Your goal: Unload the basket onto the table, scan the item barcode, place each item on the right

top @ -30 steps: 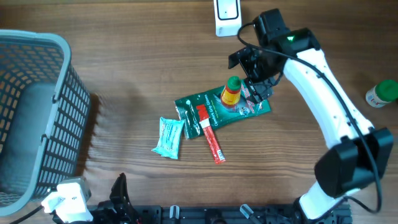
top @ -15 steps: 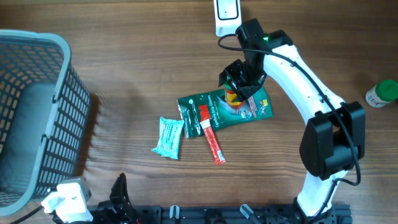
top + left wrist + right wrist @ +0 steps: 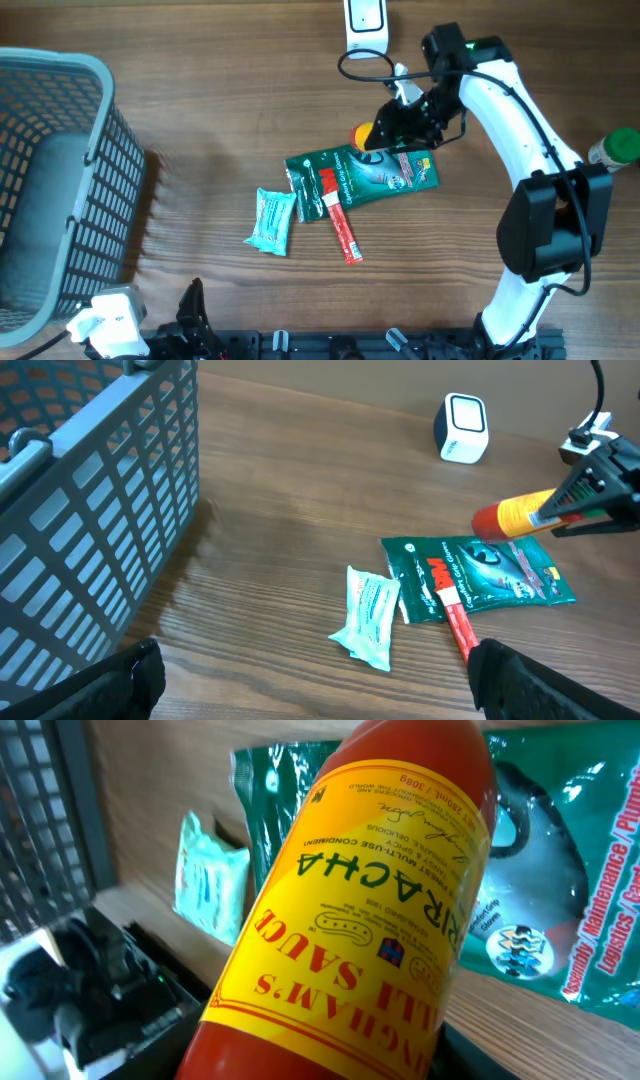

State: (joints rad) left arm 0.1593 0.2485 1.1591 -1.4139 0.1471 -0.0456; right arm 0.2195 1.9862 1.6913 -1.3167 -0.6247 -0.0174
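The red sriracha sauce bottle with a yellow label [image 3: 370,890] is held sideways in the right gripper [image 3: 400,125], fingers clamped on it, over the green foil pouch [image 3: 365,175] near the middle of the wooden table [image 3: 200,100]. A red stick packet [image 3: 340,225] overlaps the pouch's left end, and a pale teal sachet [image 3: 272,220] lies just beside it. The white scanner [image 3: 366,25] stands at the far edge and a grey plastic basket [image 3: 60,180] at the left edge. A second ago the bottle stood upright on the pouch. Its label reads "SRIRACHA" and "MULTI-USE CONDIMENT". The left gripper [image 3: 315,655] hangs at the near edge, fingers wide apart.

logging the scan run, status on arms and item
Left gripper open, idle high. Right gripper shut on sriracha bottle, lifted sideways above green pouch. Scanner apart at far edge, no item between.
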